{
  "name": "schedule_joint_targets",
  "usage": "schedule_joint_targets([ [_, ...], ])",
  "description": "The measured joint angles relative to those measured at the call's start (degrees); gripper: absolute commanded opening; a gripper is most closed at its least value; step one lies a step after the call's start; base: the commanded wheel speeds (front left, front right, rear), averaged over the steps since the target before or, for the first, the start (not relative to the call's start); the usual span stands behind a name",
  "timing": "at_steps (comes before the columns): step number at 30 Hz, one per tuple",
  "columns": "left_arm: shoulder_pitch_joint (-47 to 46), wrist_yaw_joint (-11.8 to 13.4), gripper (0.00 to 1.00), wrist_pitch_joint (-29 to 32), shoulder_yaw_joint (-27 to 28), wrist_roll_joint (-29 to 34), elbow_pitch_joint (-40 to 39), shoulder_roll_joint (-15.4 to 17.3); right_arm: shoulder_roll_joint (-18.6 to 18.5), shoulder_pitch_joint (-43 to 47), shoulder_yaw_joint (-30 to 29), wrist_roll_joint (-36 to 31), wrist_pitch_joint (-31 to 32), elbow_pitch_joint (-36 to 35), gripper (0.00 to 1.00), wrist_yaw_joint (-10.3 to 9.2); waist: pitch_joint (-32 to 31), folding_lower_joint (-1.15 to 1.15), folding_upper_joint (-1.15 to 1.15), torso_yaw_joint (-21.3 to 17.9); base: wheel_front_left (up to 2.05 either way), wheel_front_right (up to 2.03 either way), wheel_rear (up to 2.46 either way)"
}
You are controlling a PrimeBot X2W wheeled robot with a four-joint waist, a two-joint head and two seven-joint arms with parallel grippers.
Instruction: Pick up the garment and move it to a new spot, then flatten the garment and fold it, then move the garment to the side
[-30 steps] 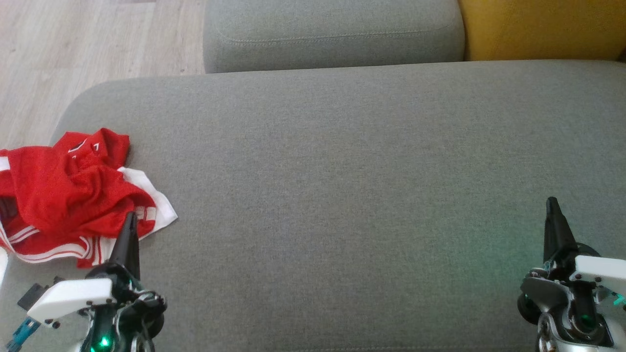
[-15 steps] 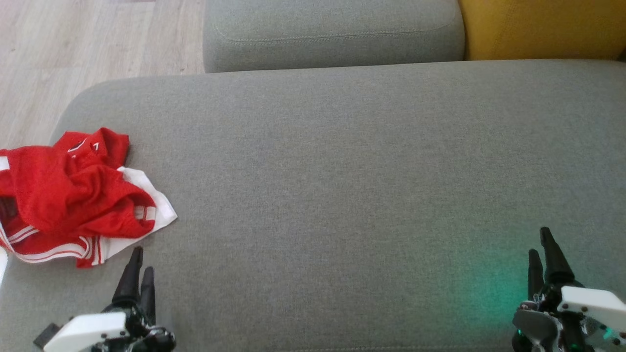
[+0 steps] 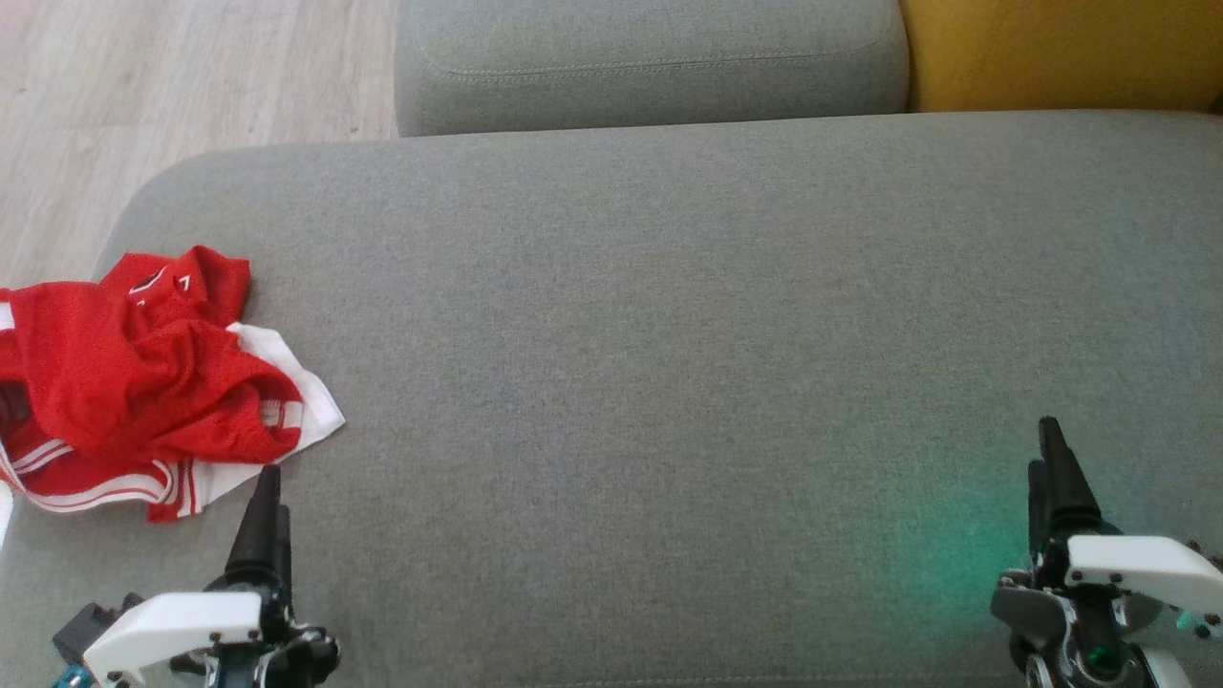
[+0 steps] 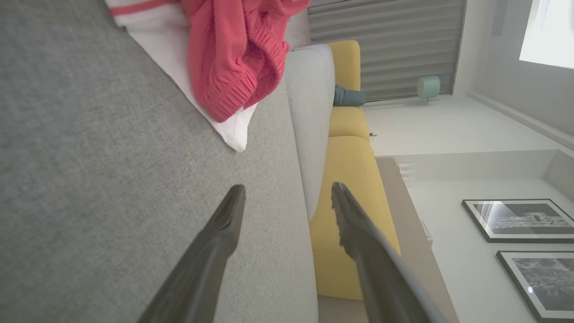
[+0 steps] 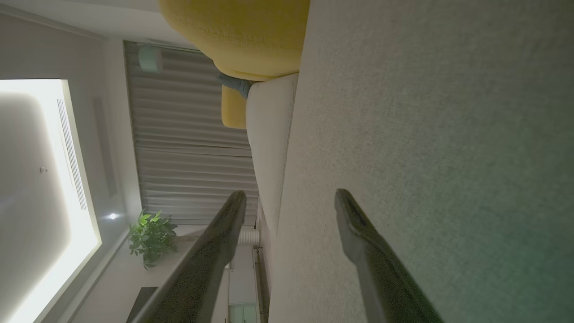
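The garment (image 3: 134, 382) lies crumpled at the left end of the grey sofa seat (image 3: 669, 334), red mesh with white-and-red striped trim and a white part sticking out at its right. A scrap of black, white-outlined print shows at its far edge. My left gripper (image 3: 272, 487) is open just in front of the garment's near right corner, not touching it. In the left wrist view the garment (image 4: 233, 58) lies ahead of the open left gripper (image 4: 288, 188). My right gripper (image 3: 1043, 441) is open over bare seat at the far right; the right wrist view shows the right gripper (image 5: 291, 193) holding nothing.
A grey back cushion (image 3: 650, 62) and a yellow cushion (image 3: 1061, 53) line the far side. Wooden floor (image 3: 143, 96) lies beyond the seat's rounded left end. The wide middle of the seat is bare fabric.
Both grippers went from shut to open. Both drew back toward the seat's front edge; the left fingertip no longer overlaps the garment's hem. The garment has not moved.
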Motion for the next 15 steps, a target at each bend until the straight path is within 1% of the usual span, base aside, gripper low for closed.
schedule_joint_targets([
  [6, -0.2, 0.3, 1.0, -1.0, -0.2, 5.0, -0.5, 0.0, -0.2, -0.8, 1.1, -4.9, -1.1, 0.5, 1.0, 0.0, 0.1, 0.0, 0.0, -0.1, 0.0, 0.0, 0.0],
  [15, -0.2, 2.1, 1.0, -2.5, -0.8, 12.9, -0.5, 0.1, -0.4, -1.6, 2.0, -13.3, -2.3, 1.7, 1.0, 0.0, -0.2, 0.0, 0.0, -0.2, 0.0, 0.0, 0.0],
])
